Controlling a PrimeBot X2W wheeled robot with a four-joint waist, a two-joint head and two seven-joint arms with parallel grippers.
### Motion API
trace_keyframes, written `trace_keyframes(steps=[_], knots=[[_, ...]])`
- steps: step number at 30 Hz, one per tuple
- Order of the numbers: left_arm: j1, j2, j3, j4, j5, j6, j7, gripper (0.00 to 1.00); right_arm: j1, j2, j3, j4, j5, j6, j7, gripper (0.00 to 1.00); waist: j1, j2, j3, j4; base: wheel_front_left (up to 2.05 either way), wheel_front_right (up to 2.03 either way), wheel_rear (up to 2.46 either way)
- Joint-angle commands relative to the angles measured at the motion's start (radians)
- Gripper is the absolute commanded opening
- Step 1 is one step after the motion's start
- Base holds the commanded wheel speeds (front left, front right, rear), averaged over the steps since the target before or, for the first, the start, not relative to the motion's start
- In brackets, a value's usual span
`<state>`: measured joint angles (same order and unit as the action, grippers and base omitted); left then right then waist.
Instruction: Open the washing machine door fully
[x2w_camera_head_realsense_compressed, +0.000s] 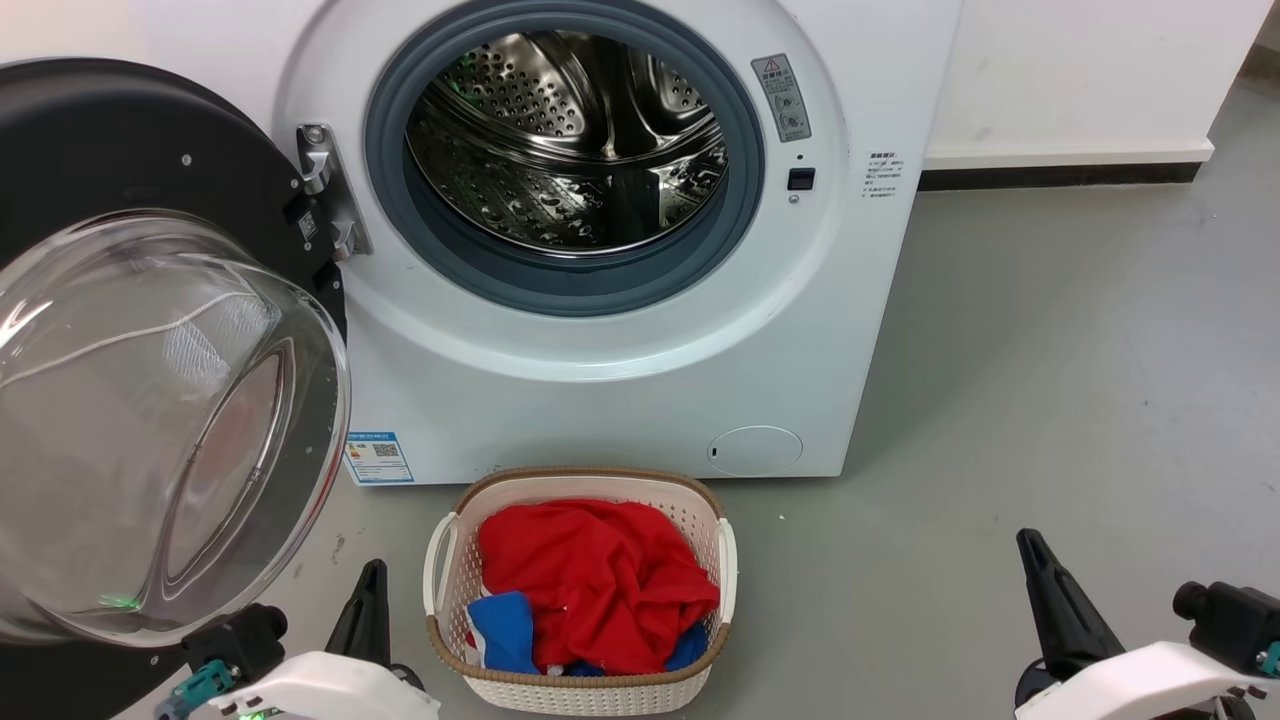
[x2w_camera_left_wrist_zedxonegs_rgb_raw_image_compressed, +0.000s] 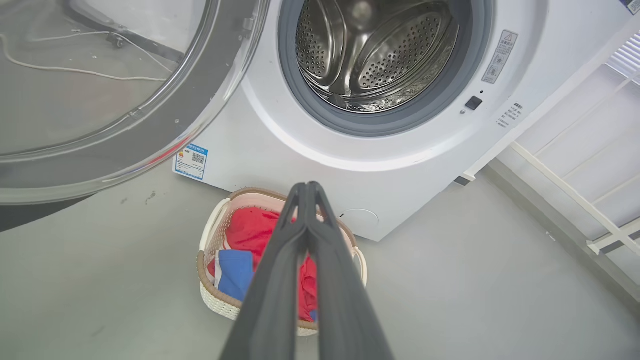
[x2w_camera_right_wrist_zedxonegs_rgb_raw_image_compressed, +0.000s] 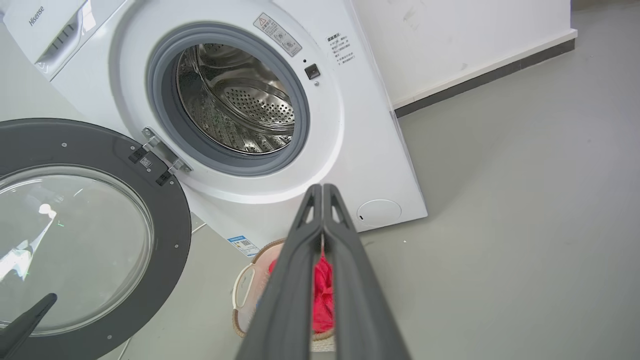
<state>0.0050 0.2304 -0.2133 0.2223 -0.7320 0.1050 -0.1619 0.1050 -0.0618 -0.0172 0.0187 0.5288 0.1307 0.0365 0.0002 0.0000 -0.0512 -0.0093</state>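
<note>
Both our left pincer (x2w_camera_left_wrist_zedxonegs_rgb_raw_image_compressed: 306, 190) and right pincer (x2w_camera_right_wrist_zedxonegs_rgb_raw_image_compressed: 322, 189) are clenched on nothing, and the washing machine door (x2w_camera_head_realsense_compressed: 150, 400) hangs swung wide just up and left of the left pincer, gripped by neither. If it needs a last push, we judge the closed tips could skid off its slick glass, or a low sweep could knock the laundry basket (x2w_camera_head_realsense_compressed: 590, 473) between the pincers.

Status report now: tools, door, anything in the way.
Left tool shut, empty. Right tool shut, empty. Washing machine door stands wide open at left, drum exposed. Laundry basket in front, apart from door.
</note>
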Motion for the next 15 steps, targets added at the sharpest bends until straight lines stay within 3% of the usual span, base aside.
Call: trace_keyframes(steps=[1, 15], knots=[[-0.032, -0.001, 0.016, -0.011, -0.024, -0.009, 0.005, 0.0, -0.029, -0.006, -0.004, -0.007, 0.032, 0.0, 0.0, 0.0, -0.0001, 0.0, 0.0, 0.0, 0.0, 0.0, 0.0], [-0.051, -0.035, 0.077, -0.005, -0.197, -0.055, 0.057, 0.0, -0.068, -0.007, -0.017, 0.039, 0.247, 0.0, 0.011, 0.0, -0.0001, 0.0, 0.008, 0.001, 0.0, 0.0, 0.0]])
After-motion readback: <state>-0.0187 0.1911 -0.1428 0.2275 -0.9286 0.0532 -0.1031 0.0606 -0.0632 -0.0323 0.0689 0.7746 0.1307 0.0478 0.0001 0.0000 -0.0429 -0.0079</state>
